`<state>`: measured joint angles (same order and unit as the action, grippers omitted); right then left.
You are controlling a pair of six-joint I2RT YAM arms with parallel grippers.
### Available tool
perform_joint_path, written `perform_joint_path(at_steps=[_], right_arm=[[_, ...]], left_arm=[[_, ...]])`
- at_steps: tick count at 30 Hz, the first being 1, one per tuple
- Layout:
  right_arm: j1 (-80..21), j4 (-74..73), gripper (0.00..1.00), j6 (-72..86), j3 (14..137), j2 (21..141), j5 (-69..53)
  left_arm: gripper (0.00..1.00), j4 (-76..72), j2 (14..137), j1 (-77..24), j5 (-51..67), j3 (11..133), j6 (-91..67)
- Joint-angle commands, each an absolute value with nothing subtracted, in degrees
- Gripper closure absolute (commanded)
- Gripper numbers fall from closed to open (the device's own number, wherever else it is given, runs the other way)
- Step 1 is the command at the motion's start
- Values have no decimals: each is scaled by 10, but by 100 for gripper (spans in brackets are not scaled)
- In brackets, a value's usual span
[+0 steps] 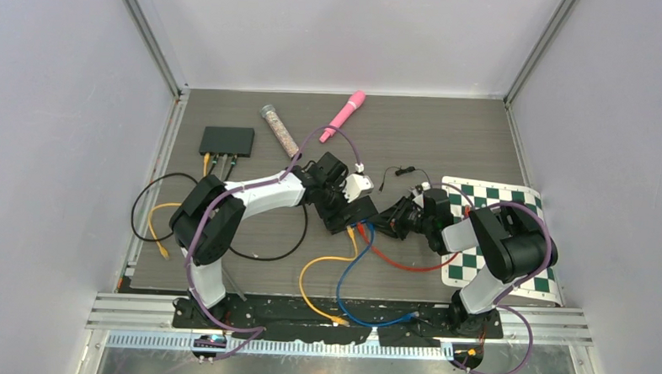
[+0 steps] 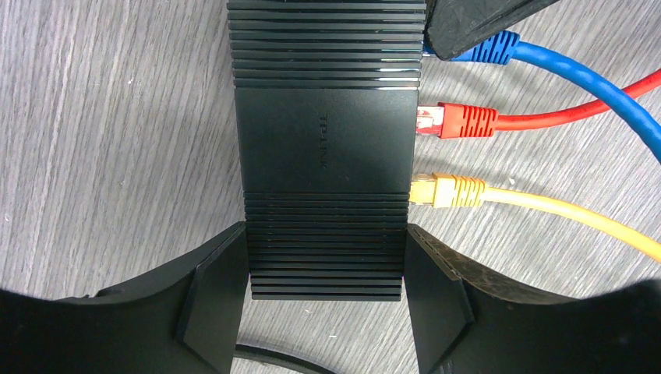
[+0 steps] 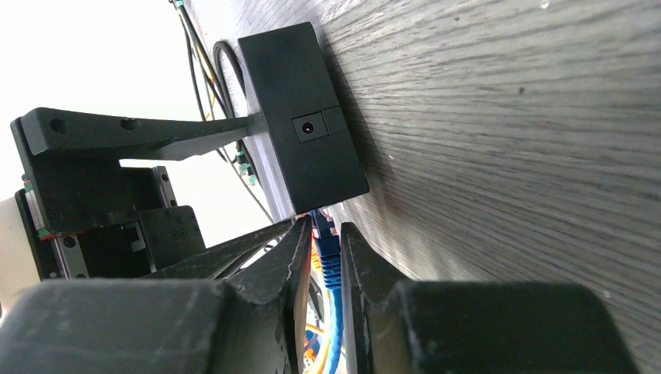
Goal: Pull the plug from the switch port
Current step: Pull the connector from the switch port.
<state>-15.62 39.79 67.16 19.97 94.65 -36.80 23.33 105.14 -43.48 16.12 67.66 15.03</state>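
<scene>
A black TP-Link switch [image 2: 323, 156] lies on the grey table, mid-table in the top view [image 1: 349, 210]. Blue [image 2: 487, 48], red [image 2: 460, 121] and yellow [image 2: 452, 191] plugs sit in ports on its front side. My left gripper [image 2: 327, 280] is shut on the switch's near end, one finger on each long side. My right gripper [image 3: 323, 234] is shut on the blue plug [image 3: 326, 249], whose front end meets the switch [image 3: 304, 117]. One right finger [image 2: 483, 19] covers the plug's front in the left wrist view. In the top view the two grippers meet, left [image 1: 339, 206] and right [image 1: 391, 217].
A second black switch [image 1: 227, 140] with cables stands at the back left. A clear tube [image 1: 279, 132] and a pink pen-like object [image 1: 343, 116] lie behind. A green checkerboard [image 1: 494, 236] lies at the right. Blue, red and yellow cables trail toward the front edge.
</scene>
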Motion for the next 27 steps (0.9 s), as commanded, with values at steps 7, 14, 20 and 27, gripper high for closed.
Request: perform_joint_path(at_steps=[7,14,20,27], right_arm=[[-155,324,95,614,226,896,-368],[-161,210,95,507,234,882,-392],[-164,309,95,550,199,898,-471],[-172,214,95,485,212,869,-463]], left_arm=[[40,261,1070,-446,195,638,143],[40,266,1082,-445,173,647,129],[40,266,1086,-443,160,651,124],[40,264,1087,-437,151,650,110]])
